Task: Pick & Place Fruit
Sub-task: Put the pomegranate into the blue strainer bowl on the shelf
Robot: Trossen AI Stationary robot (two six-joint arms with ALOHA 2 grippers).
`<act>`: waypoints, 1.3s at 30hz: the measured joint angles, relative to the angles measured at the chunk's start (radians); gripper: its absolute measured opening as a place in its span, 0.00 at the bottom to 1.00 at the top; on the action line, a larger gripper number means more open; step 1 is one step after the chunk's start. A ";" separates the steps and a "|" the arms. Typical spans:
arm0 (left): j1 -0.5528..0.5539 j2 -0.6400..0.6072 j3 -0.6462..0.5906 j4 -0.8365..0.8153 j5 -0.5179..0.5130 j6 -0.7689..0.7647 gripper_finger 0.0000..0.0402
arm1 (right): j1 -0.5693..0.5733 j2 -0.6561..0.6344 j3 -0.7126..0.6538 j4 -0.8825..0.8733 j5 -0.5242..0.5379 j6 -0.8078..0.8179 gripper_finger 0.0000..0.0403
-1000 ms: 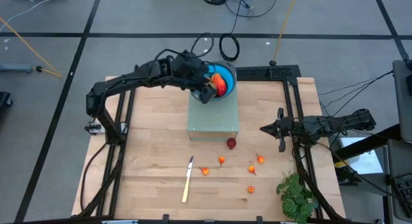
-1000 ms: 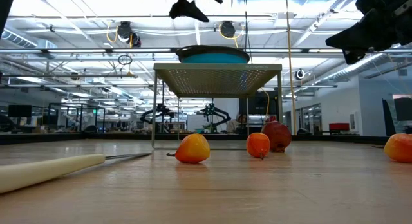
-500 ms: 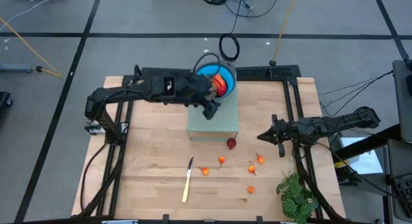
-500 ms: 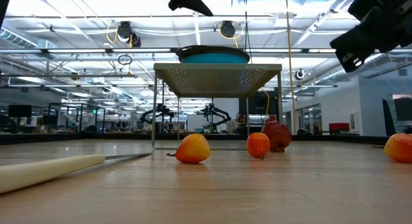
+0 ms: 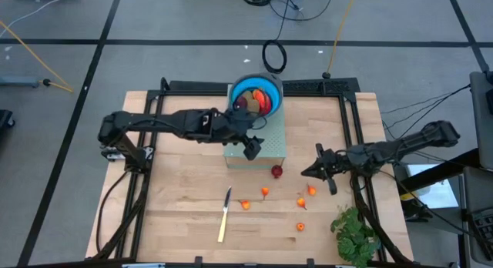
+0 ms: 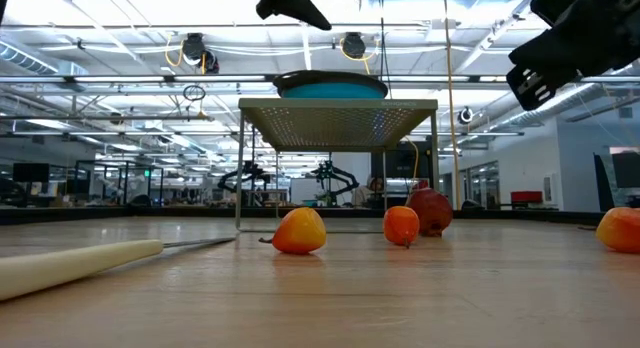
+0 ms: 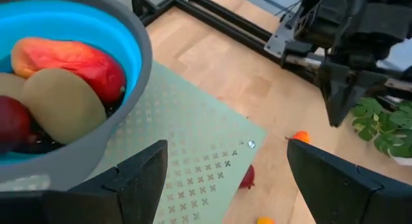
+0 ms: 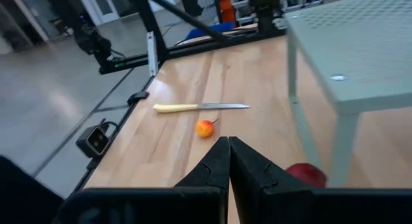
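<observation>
While the left end effector (image 5: pixel 251 147) hangs wide and empty over the perforated stand (image 5: pixel 266 151), the right end effector (image 5: pixel 310 170), pinched shut, sits nearer the dark red fruit (image 5: pixel 276 171), just inboard on the worktop (image 5: pixel 177 191).

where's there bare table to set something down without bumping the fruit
Most open: the wood on the left arm's side, between the frame rail and the knife. Also the strip left of the green stand, though the open left gripper hangs at that stand. Crowded: in front of the stand, where the dark red ball, small orange fruits and the shut right gripper sit, with leaves at the corner.
</observation>
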 joint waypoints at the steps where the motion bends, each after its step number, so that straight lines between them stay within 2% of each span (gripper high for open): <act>1: -0.004 -0.016 -0.025 0.019 -0.004 -0.004 0.80 | 0.010 0.013 0.000 0.013 0.000 0.000 0.00; 5: -0.016 -0.106 -0.168 0.136 -0.015 -0.014 0.80 | 0.049 0.060 0.000 0.061 0.013 0.019 0.00; 13: -0.061 -0.345 -0.486 0.335 -0.017 -0.017 0.80 | 0.087 0.144 -0.001 0.162 0.123 0.044 0.00; 18: -0.080 -0.481 -0.640 0.380 -0.017 -0.017 0.80 | 0.087 0.192 0.006 0.249 0.167 0.045 0.00; 23: -0.106 -0.616 -0.766 0.388 -0.015 0.031 0.80 | 0.087 0.252 0.067 0.247 0.236 0.065 0.00; 27: -0.121 -0.728 -0.867 0.432 -0.015 0.066 0.80 | 0.087 0.319 0.140 0.220 0.270 0.069 0.00; 39: -0.199 -1.025 -1.102 0.444 -0.015 0.089 0.80 | 0.120 0.562 0.454 -0.064 0.347 0.124 0.00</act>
